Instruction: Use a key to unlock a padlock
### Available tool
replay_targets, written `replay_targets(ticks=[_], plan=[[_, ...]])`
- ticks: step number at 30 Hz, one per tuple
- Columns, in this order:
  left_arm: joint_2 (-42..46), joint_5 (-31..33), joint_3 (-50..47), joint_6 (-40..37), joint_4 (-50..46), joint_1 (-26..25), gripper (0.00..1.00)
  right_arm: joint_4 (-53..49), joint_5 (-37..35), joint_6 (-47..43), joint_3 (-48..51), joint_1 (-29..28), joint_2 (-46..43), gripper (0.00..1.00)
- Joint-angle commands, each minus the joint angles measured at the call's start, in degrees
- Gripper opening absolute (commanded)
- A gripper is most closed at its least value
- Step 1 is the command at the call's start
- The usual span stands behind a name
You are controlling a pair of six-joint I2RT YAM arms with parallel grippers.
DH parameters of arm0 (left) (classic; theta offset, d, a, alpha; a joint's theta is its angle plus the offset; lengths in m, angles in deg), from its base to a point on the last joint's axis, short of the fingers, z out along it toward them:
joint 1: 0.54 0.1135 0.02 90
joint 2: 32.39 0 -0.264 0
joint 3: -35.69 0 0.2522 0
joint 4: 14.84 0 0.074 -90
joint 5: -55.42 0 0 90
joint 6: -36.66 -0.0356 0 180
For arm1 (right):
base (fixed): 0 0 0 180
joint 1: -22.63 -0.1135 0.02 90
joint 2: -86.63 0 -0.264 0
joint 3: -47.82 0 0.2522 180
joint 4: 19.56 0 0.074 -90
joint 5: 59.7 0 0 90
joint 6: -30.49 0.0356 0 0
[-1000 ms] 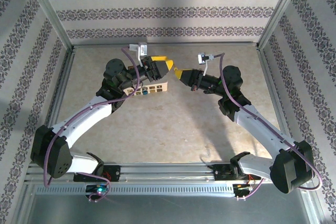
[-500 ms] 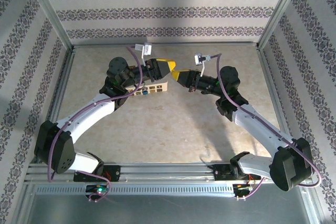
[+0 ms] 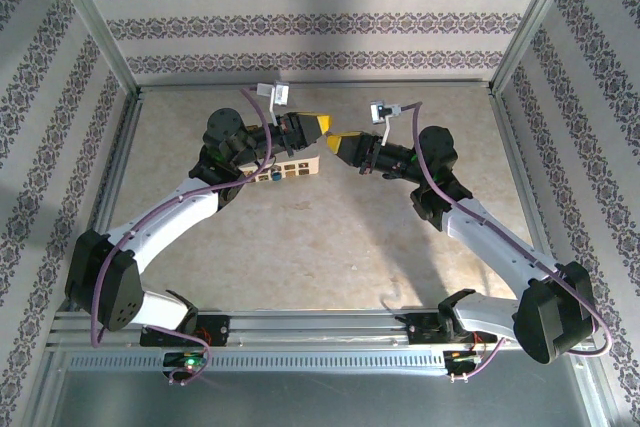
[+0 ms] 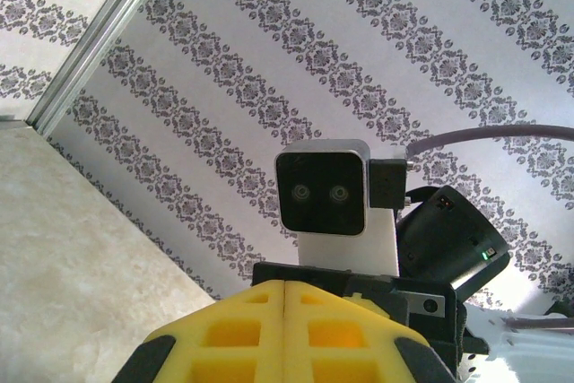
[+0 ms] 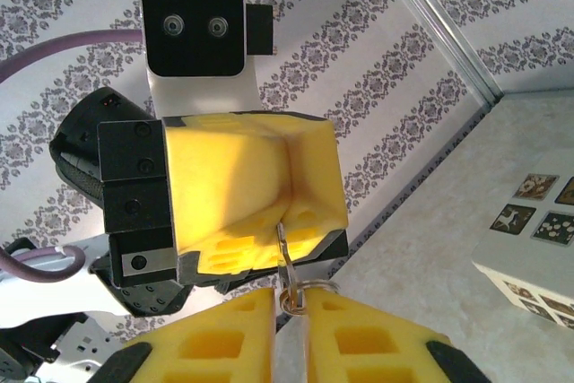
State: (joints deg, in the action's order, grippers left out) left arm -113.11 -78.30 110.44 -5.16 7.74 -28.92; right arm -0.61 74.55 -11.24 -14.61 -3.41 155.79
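The left arm (image 3: 165, 215) and right arm (image 3: 500, 252) have white shells between bulky black joints, with a purple cable (image 5: 72, 42) looping alongside each. The fingers (image 5: 242, 177) are yellow blocks with square recesses, set in black screwed mounts (image 5: 134, 213). Each wrist carries a white bracket with a black two-lens camera (image 4: 326, 193). A green light (image 4: 485, 254) glows on one black motor housing.

Right gripper (image 3: 338, 139) was held close to left gripper (image 3: 322, 125); the left gripper was closed, key (image 5: 283, 253) brought up to its tips.
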Motion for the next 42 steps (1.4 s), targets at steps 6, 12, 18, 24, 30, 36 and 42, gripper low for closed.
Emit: replay_targets(ticks=[6,12,18,24,30,36,42], plan=[[1.5,-0.6,1.6,-1.5,-0.3,0.4,0.00,1.9,-0.7,0.6,-0.9,0.0,-1.1,0.30],[1.4,-0.6,1.5,-1.4,-0.2,0.4,0.00,2.6,-0.3,1.3,-1.7,-0.1,0.1,0.30],[1.4,-0.6,1.3,-1.4,-0.2,0.4,0.00,2.9,-0.4,1.4,-2.3,-0.4,0.9,0.28],[1.4,-0.8,1.3,-1.5,-0.1,0.4,0.00,3.2,-0.5,1.6,-2.9,-0.5,1.8,0.27],[1.4,-0.6,1.3,-1.7,-0.4,0.4,0.00,3.2,-0.3,1.7,-3.1,-0.5,2.1,0.20],[1.5,-0.2,1.3,-2.1,-0.8,0.4,0.00,3.2,0.0,1.5,-3.0,-0.5,2.1,0.07],[2.7,2.5,0.6,-3.7,-2.8,0.5,0.16,1.3,0.6,0.3,-2.0,-0.3,1.5,0.00]])
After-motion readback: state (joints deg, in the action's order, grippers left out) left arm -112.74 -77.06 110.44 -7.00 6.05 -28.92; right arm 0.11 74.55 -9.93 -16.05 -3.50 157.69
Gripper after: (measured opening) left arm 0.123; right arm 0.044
